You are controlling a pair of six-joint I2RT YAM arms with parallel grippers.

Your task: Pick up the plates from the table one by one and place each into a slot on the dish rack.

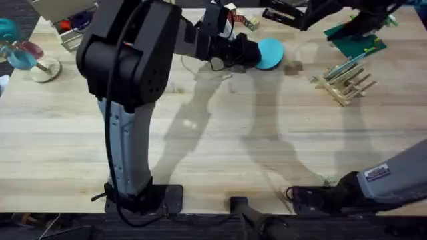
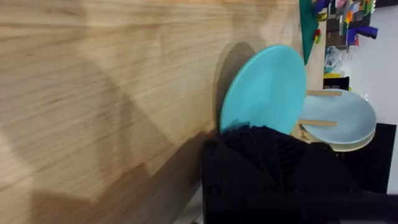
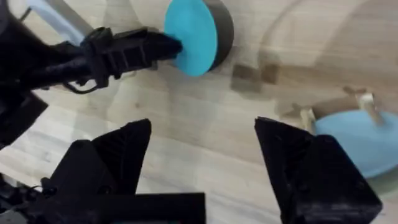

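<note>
Left fingers (image 1: 257,53): clenched on the near edge of a turquoise plate (image 1: 270,54). In the left wrist view the black fingers (image 2: 261,149) cover the plate's lower rim, and the turquoise plate (image 2: 264,90) is tilted up off the bench (image 2: 93,93), casting a shadow on the wood behind it. The right wrist view shows the same grasp from the far side: turquoise plate (image 3: 191,43) held on edge by the left fingers (image 3: 163,46), a dark shadow directly behind the disc.

Right fingers (image 3: 202,168): released, spread wide, nothing between them. Bare bench wood (image 3: 205,124) lies in the gap. In the overhead view the right gripper (image 1: 293,17) sits at about 1 o'clock, near the far edge of the bench.

Plate location, overhead: about 1 o'clock from bench centre, well apart from the dish rack (image 1: 343,83), which stands at about 2 o'clock. A light blue plate (image 3: 357,140) already stands in the dish rack (image 3: 323,115) between the pegs; in the left wrist view the light blue plate (image 2: 342,115) shows a cream plate (image 2: 348,146) just behind it, both crossed by pegs. Which slot each occupies cannot be told.

Green baseplate (image 1: 357,40) lies just beyond the rack, at about 1 to 2 o'clock.
</note>
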